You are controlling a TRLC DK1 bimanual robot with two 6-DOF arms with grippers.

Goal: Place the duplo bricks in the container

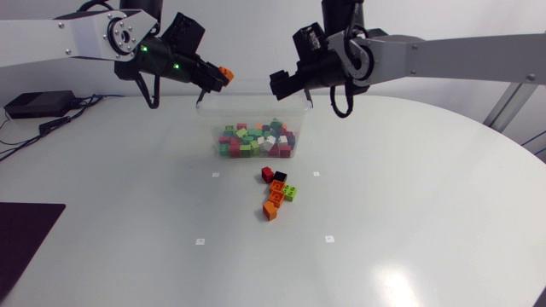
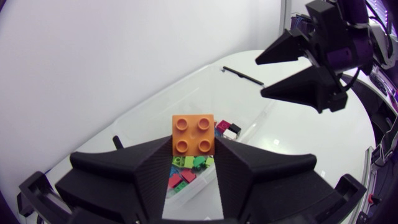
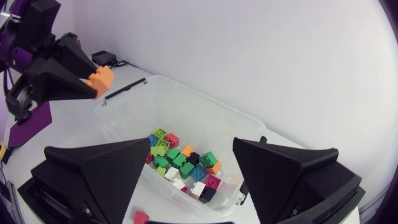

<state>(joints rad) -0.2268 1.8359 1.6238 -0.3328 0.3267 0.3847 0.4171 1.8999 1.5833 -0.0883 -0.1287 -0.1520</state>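
A clear plastic container (image 1: 256, 95) stands at the table's far middle, holding several red, green, white and orange duplo bricks (image 1: 256, 141). My left gripper (image 1: 215, 81) hovers over its left rim, shut on an orange four-stud brick (image 2: 194, 134) whose studs show between the fingers. My right gripper (image 1: 292, 92) hangs over the container's right rim, open and empty; in the right wrist view its gripper (image 3: 189, 180) spans the bricks (image 3: 183, 165) below. A small cluster of loose bricks (image 1: 277, 192), red, black, green and orange, lies on the table in front of the container.
A black box with cables (image 1: 38, 104) sits at the far left, and a dark mat (image 1: 26, 234) at the left front edge. Small white markers (image 1: 329, 239) dot the white tabletop.
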